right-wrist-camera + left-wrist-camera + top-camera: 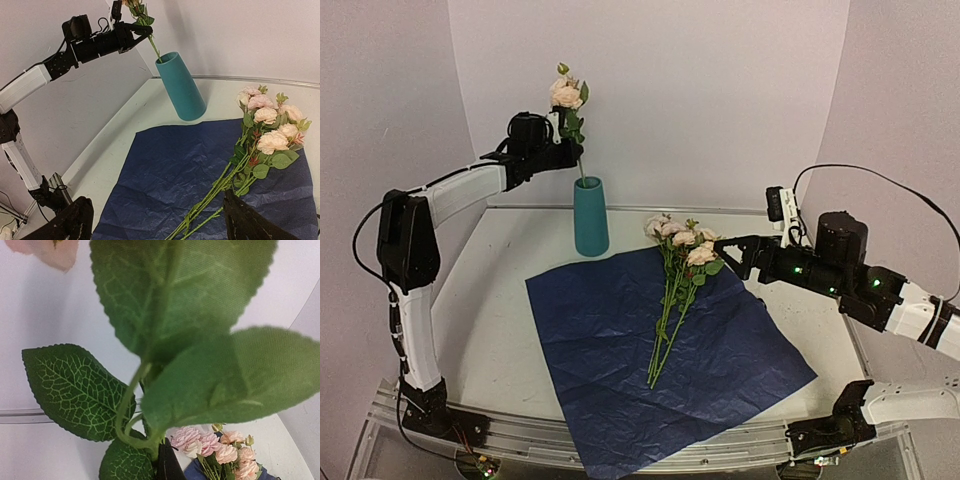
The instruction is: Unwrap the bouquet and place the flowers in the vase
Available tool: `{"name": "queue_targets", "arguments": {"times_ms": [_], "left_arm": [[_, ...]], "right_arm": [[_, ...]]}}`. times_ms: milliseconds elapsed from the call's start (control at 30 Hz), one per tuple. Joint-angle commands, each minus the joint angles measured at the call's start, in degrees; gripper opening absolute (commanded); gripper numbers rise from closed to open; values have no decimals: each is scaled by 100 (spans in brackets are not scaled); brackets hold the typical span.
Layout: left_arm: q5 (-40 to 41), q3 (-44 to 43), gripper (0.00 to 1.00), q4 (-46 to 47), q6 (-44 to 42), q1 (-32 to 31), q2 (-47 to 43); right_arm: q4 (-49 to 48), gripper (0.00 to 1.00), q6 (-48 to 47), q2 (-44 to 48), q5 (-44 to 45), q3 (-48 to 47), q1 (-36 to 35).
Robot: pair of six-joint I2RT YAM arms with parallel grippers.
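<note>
Blue paper (620,350) at 6 o'clock, loose flowers (672,300) across it | left gripper (575,152) pinching one stem (581,170) above vase (590,220), 11 o'clock | right gripper (732,258) spread, 3 o'clock

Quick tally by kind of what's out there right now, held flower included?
Vase: 1
Blue paper sheet: 1
Flower held in left gripper: 1
Loose bunch of flowers lying on the paper: 1 (stems overlap, so no stem count)
Total: 4
</note>
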State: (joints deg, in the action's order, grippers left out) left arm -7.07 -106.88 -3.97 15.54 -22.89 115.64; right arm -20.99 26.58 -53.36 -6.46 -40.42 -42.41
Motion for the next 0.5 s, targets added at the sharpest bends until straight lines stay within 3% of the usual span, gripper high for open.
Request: {"name": "queue_targets", "arguments": {"times_ms": [0, 233, 467], "left_arm": [[-205, 41, 5, 274, 138, -15, 41], [-365, 180, 9, 272, 227, -16, 163], [-439, 228, 34, 242, 213, -16, 222]], "right_arm": [[-168, 91, -57, 44, 78, -79, -4], [-168, 91, -60, 48, 69, -66, -4], [-162, 91, -50, 98, 90, -36, -4]]}}
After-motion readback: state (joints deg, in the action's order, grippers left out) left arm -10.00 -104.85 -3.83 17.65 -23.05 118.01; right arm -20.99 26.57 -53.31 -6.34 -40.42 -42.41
